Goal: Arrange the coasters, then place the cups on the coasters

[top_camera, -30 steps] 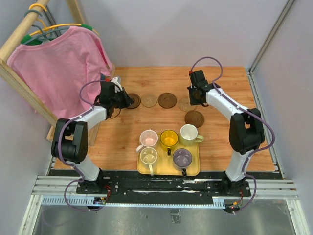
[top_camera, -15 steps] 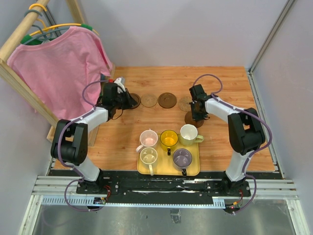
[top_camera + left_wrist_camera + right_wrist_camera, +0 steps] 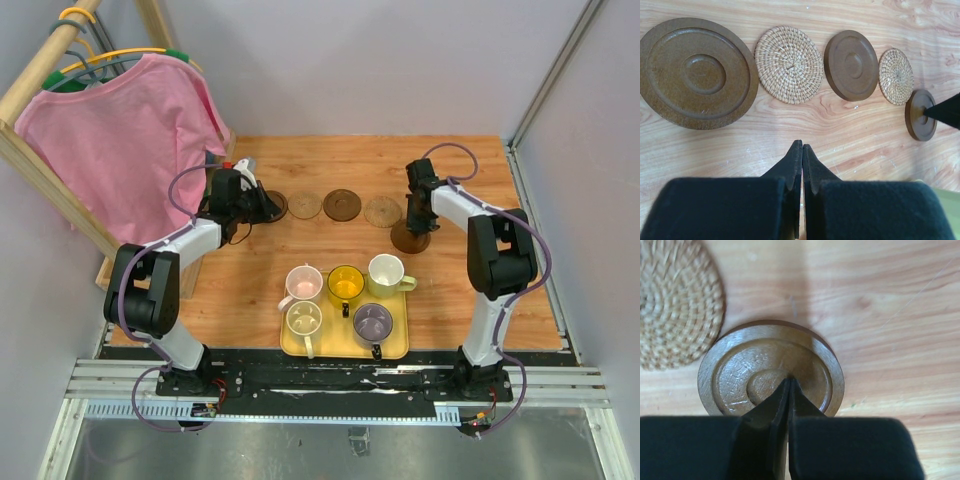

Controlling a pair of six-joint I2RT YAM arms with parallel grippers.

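Plainly, wooden table (image 3: 250,290), grey walls (image 3: 350,60).

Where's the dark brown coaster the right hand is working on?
Top view, right side: the dark brown coaster sits under the shut right hand, just near-right of the tan woven coaster ending the row, beyond the yellow tray.

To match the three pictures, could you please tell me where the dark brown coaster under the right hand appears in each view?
Top external: the dark brown coaster lies right of centre, under the right hand.
Left wrist: at the far right.
Right wrist: in the middle.
Shared landmark: the tan woven coaster beside it.
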